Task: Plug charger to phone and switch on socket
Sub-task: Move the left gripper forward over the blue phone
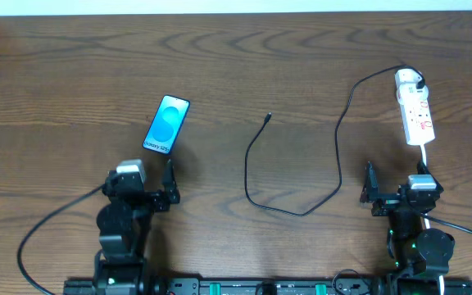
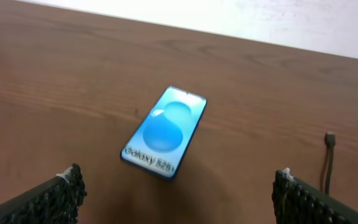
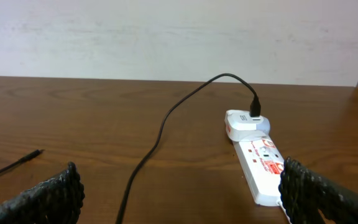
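Note:
The phone [image 1: 168, 124] lies on the table at the left, its blue screen lit; it also shows in the left wrist view [image 2: 165, 132]. The black charger cable [image 1: 301, 212] loops across the middle. Its free plug tip [image 1: 268, 118] lies apart from the phone and shows in the left wrist view [image 2: 330, 140]. Its adapter [image 1: 412, 79] sits in the white socket strip [image 1: 417, 116], seen also in the right wrist view [image 3: 263, 165]. My left gripper [image 1: 142, 184] [image 2: 176, 193] is open and empty, below the phone. My right gripper [image 1: 401, 187] [image 3: 179, 193] is open and empty, below the strip.
The strip's white cord [image 1: 426, 156] runs down toward my right arm. The wooden table [image 1: 72, 82] ends at a white wall [image 3: 166, 37] at the back. The cable [image 3: 160, 134] runs across the table to the left of my right fingers.

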You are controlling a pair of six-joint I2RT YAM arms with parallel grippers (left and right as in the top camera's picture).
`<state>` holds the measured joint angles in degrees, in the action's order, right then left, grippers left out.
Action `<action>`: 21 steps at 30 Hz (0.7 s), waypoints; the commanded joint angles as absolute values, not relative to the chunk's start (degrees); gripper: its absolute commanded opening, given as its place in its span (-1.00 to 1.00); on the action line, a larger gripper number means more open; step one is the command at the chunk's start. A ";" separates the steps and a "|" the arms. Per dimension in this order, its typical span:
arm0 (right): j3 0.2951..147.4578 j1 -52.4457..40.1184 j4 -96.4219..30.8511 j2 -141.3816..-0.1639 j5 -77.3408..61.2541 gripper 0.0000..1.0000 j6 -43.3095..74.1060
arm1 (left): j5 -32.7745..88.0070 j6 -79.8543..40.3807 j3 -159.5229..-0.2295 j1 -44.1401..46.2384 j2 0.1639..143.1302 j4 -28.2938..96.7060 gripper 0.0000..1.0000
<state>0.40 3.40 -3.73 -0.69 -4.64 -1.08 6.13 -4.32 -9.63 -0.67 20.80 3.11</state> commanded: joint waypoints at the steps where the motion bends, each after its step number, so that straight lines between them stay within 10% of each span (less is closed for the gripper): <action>1: 0.32 2.96 -3.97 -0.34 -4.64 0.98 -0.69 | 7.57 -2.59 -15.59 -0.89 26.46 2.94 0.93; 21: 0.32 2.96 -3.97 -0.34 -4.64 0.98 -0.69 | 16.08 2.42 -49.45 -0.89 64.05 21.50 0.94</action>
<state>0.40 3.40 -3.70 -0.69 -4.67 -1.08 14.94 -0.19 -42.61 -0.64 59.81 17.89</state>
